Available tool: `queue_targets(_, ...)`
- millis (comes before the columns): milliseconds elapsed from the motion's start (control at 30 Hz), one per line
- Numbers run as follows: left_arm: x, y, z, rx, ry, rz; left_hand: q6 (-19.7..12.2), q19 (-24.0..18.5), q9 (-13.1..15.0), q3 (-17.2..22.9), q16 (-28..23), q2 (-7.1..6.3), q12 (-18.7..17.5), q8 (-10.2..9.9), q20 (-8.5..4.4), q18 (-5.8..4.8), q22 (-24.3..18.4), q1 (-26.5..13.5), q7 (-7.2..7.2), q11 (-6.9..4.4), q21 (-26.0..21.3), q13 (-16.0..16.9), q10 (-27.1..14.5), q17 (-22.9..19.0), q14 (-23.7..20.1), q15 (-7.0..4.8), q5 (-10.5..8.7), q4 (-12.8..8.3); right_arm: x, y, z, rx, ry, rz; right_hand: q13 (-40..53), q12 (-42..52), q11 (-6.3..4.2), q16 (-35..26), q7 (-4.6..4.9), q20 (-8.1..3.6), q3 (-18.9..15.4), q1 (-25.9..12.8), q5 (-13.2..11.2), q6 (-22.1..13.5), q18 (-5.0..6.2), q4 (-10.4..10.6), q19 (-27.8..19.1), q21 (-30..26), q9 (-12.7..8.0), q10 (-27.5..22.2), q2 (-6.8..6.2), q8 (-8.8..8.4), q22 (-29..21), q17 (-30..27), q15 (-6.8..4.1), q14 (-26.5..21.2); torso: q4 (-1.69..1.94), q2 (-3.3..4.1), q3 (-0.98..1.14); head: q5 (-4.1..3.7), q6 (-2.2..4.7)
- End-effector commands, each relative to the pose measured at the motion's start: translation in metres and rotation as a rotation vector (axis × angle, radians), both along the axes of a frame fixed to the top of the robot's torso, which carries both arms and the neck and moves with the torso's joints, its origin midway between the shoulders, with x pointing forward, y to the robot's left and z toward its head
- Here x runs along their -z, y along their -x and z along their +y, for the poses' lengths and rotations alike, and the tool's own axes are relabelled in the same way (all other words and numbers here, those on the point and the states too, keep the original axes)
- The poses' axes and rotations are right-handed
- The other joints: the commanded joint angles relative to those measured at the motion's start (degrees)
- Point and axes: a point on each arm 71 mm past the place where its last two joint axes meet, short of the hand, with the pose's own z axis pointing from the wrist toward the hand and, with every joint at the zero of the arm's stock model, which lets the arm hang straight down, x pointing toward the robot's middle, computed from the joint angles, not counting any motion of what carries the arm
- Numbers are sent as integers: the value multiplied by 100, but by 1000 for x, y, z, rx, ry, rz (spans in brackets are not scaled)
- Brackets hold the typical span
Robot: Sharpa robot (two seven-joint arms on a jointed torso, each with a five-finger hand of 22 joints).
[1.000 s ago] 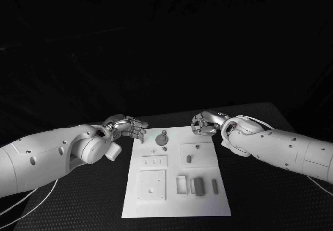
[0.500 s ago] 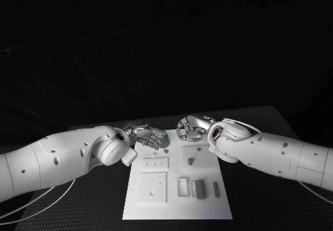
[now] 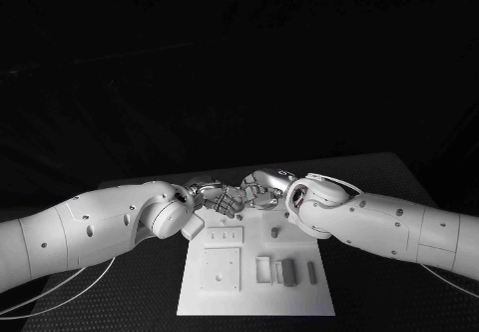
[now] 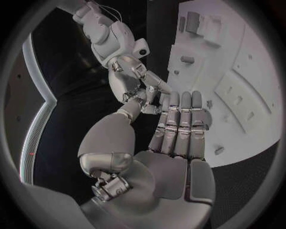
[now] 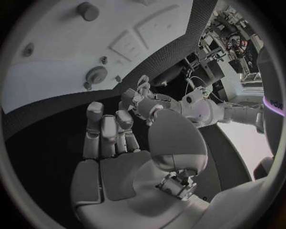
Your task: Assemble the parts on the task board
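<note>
The white task board point(image 3: 300, 294) lies lengthwise in the middle of the black table. My two hands meet over its far end. In the head view my left hand point(image 3: 218, 199) and right hand point(image 3: 261, 189) stand close together, fingertips almost touching. My left hand point(image 4: 176, 131) has its fingers straight and side by side, thumb apart, nothing in the palm. The right hand point(image 5: 110, 143) has its fingers slightly bent and holds nothing. A round toothed grey part point(image 5: 95, 75) lies free on the board beneath them. Grey blocks point(image 3: 286, 270) stand near the board's front.
On the board are a slotted plate point(image 3: 223, 235), a square plate point(image 3: 218, 268), a short peg point(image 3: 275, 228) and a thin grey bar point(image 3: 309, 271). A round knob point(image 5: 87, 10) stands farther along the board. Black table point(image 3: 120, 297) surrounds the board.
Both hands have moved inward from the board's far corners and now meet over its far end, covering the round part in the head view.
</note>
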Motion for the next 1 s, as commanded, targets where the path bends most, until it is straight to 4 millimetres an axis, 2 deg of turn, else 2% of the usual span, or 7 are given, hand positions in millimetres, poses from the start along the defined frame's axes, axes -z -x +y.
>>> queue_targets(33, 0, 1, -3, 12, -3, 6, -9, -19, -7, 3, -21, 0, -24, -37, 7, 117, 8, -53, 18, 39, -37, 8, 19, 8, -15, 5, -1, 40, 0, 3, 5, -21, 16, 1, -9, -6, -66, 33, -59, -39, 7, 23, -8, 1220, 77, -14, 7, 37, 5, -112, 2, 16, 99, -3, -26, -13, 5, 1, 2, 4, -23)
queue_targets(267, 1, 1, -3, 18, -12, 16, 3, -16, -8, 10, -25, 19, -29, -36, 5, 120, 14, -54, 19, 35, -37, 13, 29, 20, -12, 4, -1, 42, -1, 6, 9, -30, 9, -1, -17, -10, -65, 31, -58, -41, 7, 20, -8, 1220, 77, -15, 10, 37, 6, -117, 3, 13, 98, -2, -29, -9, 2, 1, 3, 23, -40)
queue_targets(1000, 3, 1, -1, 19, -36, 20, 66, 8, -8, 3, -28, 12, -30, -23, -4, 127, 45, -87, 11, 5, -29, 48, 97, 72, 24, -10, -1, 43, -2, 8, 9, -30, 9, 1, -24, -10, -66, 28, -60, -49, 7, 14, -8, 1225, 77, -17, 20, 39, 8, -107, 5, 7, 93, 9, -39, 14, 1, 5, 0, 15, -49)
